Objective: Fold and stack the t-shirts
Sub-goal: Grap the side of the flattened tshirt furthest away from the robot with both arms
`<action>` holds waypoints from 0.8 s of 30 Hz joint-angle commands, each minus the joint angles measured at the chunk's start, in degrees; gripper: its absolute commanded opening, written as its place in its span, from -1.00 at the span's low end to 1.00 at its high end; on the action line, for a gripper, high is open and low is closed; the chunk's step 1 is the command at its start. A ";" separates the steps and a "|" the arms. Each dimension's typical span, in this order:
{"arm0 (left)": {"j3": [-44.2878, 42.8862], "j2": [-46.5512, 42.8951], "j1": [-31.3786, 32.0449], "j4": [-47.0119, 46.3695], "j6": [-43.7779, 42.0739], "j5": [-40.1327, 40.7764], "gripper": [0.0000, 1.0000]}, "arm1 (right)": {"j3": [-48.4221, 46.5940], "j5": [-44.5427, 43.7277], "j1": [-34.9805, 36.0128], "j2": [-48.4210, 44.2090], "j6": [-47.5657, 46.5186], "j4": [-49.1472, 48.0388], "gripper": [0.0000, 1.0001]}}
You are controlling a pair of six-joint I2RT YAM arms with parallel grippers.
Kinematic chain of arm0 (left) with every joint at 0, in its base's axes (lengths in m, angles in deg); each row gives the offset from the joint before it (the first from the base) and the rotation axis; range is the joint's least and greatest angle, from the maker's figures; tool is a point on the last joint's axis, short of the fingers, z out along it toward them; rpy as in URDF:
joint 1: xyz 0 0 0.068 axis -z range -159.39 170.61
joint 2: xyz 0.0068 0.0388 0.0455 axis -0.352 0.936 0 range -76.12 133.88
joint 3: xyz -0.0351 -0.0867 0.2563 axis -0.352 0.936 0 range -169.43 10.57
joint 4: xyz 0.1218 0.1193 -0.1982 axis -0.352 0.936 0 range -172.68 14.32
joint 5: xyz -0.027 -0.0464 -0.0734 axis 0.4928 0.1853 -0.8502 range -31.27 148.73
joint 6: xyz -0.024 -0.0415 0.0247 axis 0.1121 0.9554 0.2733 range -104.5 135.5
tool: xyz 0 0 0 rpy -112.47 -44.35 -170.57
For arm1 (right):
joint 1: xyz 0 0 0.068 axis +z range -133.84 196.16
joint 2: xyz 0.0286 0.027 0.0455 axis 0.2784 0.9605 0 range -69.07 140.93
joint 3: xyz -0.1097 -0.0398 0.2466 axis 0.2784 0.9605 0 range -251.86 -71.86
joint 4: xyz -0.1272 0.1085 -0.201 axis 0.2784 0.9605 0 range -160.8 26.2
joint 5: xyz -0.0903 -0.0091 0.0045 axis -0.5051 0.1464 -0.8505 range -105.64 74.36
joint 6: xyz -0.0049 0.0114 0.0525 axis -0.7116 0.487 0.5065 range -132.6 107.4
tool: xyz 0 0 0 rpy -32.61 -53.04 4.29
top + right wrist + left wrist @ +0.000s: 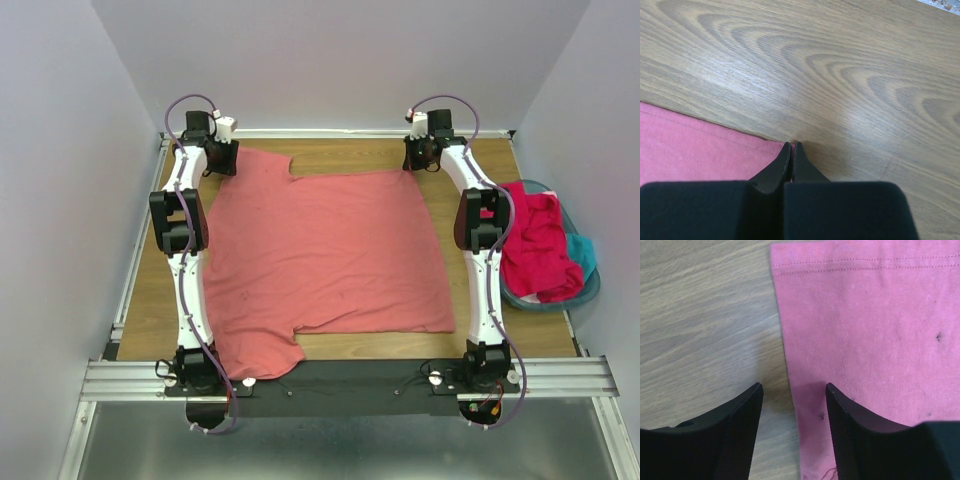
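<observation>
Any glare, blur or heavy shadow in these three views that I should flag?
Top external: even, soft light, no glare; the salmon-pink t-shirt reads clearly. Left wrist: stitching sharp, a soft shadow between the open fingers of the left gripper. Right wrist: a pale sheen on the table; the right gripper, shut on the shirt's corner, is featureless black.

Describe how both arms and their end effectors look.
The left arm and right arm have white links, bulky black joint housings and looping purple cables. The left end effector and right end effector have matte black tapered fingers; the left's inner pads look finely textured.
</observation>
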 commanded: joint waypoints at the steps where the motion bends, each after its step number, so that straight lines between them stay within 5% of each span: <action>1: -0.61 -2.05 -0.26 1.20 0.53 -0.75 0.18 | 1.16 -1.85 0.63 0.47 -0.70 3.91 -0.99; 10: -0.35 0.32 -0.17 2.35 0.27 -3.39 0.04 | 1.86 -2.12 0.63 -0.14 -1.76 3.91 -0.99; 24: -5.79 4.01 0.18 2.53 -0.08 -6.12 -0.61 | -0.25 -2.91 0.54 -0.06 -2.90 3.82 -0.99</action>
